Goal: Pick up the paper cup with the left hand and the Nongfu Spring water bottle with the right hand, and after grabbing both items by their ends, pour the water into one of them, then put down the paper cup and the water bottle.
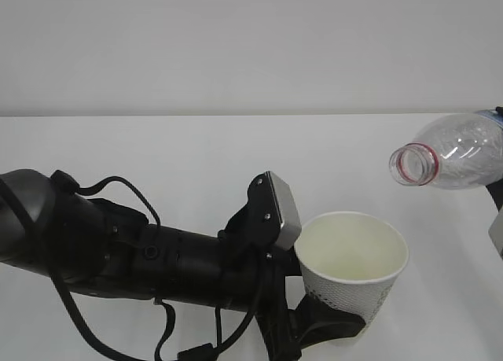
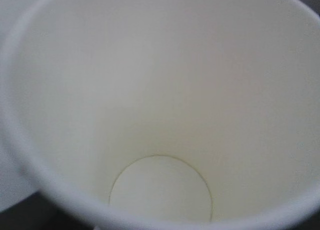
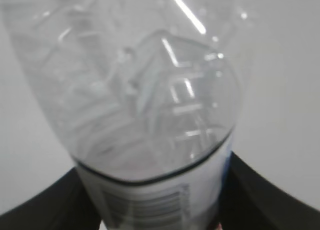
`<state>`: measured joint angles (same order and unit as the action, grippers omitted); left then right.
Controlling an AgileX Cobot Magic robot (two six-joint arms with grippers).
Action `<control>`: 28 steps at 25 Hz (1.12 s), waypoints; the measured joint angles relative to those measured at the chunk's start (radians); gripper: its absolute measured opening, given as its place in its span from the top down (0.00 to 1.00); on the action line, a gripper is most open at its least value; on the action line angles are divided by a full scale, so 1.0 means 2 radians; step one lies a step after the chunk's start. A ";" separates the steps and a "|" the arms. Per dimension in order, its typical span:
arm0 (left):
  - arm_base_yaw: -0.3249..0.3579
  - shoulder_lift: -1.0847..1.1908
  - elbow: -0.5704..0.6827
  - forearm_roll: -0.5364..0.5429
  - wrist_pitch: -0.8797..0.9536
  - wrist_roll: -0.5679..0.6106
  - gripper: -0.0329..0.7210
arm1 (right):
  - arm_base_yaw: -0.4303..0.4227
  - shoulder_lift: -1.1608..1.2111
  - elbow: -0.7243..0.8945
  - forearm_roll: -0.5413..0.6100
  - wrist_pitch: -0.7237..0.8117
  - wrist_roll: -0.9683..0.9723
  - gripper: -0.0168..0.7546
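My left hand [image 1: 326, 329] comes in from the L on its bulky black arm [image 1: 141, 255], jaws clamped round the lower wall of the paper cup [image 1: 352, 260]. Cup is upright, mouth open; wrist cam looks straight into it [image 2: 160, 109], inside looks dry, no liquid I can make out. On the R, my right hand [image 3: 160, 210] pinches the Nongfu Spring water bottle [image 1: 454, 151] at the label [image 3: 150, 202]. Bottle lies tipped, uncapped mouth w/ red neck ring [image 1: 414, 164] facing the cup, above and R of its rim, not touching.
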<state>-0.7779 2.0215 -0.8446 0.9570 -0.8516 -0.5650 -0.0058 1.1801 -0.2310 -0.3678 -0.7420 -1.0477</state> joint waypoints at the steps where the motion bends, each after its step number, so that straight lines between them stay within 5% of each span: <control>1: 0.000 0.000 0.000 0.000 0.000 0.000 0.25 | 0.000 0.000 0.000 0.000 0.000 -0.001 0.38; 28: 0.000 0.000 0.000 0.001 -0.012 0.000 0.25 | 0.000 0.000 0.000 0.000 0.000 -0.040 0.38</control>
<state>-0.7779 2.0215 -0.8446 0.9589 -0.8749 -0.5650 -0.0058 1.1801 -0.2310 -0.3678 -0.7420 -1.1286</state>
